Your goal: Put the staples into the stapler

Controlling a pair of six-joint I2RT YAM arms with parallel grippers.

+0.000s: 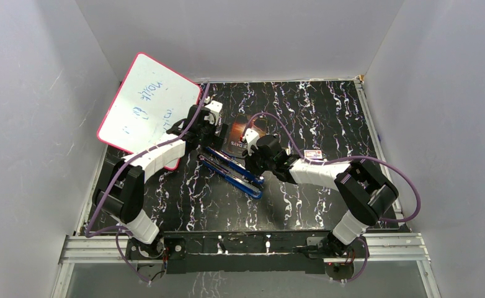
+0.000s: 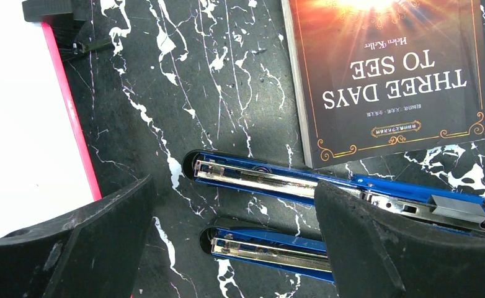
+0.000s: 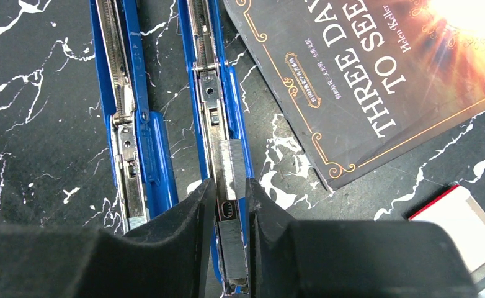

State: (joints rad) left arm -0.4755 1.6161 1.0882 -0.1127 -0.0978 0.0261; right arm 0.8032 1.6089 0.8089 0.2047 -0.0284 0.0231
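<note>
Silvery-grey staples (image 3: 231, 164), one short ribbed strip, lie in the open metal channel of a blue stapler (image 3: 212, 74) on the black marbled tabletop (image 3: 35, 124). The right tool (image 3: 231, 198) is part open just above the strip, with a black finger to each side of its near end. A second blue stapler (image 3: 125, 93), also folded open, lies parallel just beside the first. The left tool (image 2: 232, 186) hovers over both, fingers spread wide, holding nothing. A book (image 3: 364, 74) (titled "Three Days to See") lies near the staplers, a small red-and-white box (image 3: 457, 214) is close by, and a red-edged whiteboard (image 1: 147, 102) sits far left.
</note>
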